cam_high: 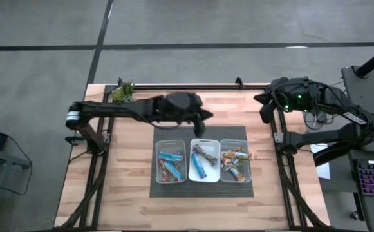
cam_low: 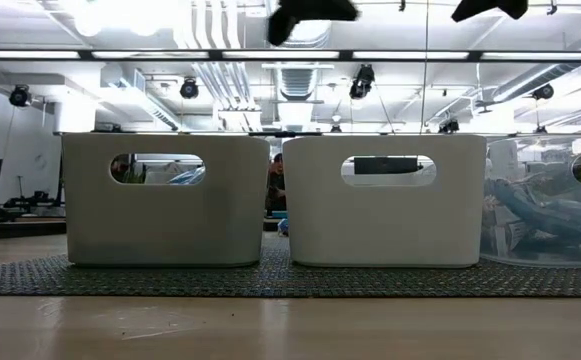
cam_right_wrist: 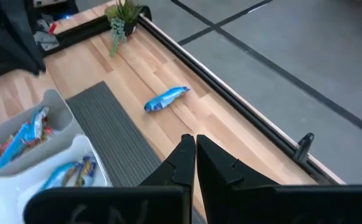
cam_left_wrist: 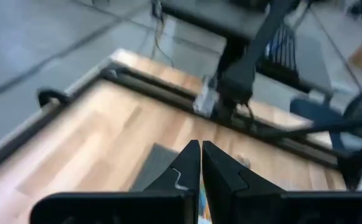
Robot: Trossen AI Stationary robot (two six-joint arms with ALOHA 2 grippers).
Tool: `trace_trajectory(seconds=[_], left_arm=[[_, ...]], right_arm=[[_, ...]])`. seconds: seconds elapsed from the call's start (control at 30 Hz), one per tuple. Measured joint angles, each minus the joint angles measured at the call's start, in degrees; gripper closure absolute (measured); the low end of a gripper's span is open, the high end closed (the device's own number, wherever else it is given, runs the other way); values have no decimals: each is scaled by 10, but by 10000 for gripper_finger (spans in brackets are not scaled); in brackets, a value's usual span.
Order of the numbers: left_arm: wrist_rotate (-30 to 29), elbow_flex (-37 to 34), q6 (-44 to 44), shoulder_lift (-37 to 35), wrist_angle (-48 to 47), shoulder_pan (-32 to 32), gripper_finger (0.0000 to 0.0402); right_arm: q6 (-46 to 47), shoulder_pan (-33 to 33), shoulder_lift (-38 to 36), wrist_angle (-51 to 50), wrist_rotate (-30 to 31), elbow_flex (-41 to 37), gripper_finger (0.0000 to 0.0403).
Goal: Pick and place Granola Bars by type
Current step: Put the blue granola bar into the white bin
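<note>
Crinkly blue wrapped bar (cam_right_wrist: 166, 98) on pale wood-grain table (cam_right_wrist: 230, 134), beside ribbed mat (cam_right_wrist: 115, 134).

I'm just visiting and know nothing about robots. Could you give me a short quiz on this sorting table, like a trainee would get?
1. How many bins sit on the dark mat?
2. True or false: every bar is already in a bin.
3. Seen from above, which bin holds the brown bars? A) the one nearest the left arm B) the middle one C) the one nearest the right arm

Key:
1. Three.
2. False: one blue bar lies on the bare wood beside the mat.
3. C.
</note>
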Motion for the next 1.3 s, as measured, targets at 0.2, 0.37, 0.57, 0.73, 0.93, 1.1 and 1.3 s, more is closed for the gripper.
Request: trace_trajectory(seconds=[0.2,0.37,0.57,0.73,0.93,1.1,1.3], left_arm=[[-4,-139,2,-109,107,4,401],[-5,-279,-11,-216,180,4,401],[-33,-369,-21,-314,207,5,401],[-38,-405,1,-373,205,5,401],[-38,-416,20,-406,196,6,401],[-38,-417,29,-413,175,13,401],[-38,-417,30,-419,114,29,401]], right_arm=[[5,0,39,2,-2,0,394],[-1,-1,78,46,-45,0,394],[-16,-3,133,124,-79,0,394],[-37,-8,180,182,-166,0,394],[-35,-21,233,208,-211,11,394],[-24,-27,269,208,-213,42,394],[-22,-31,304,206,-213,85,394]])
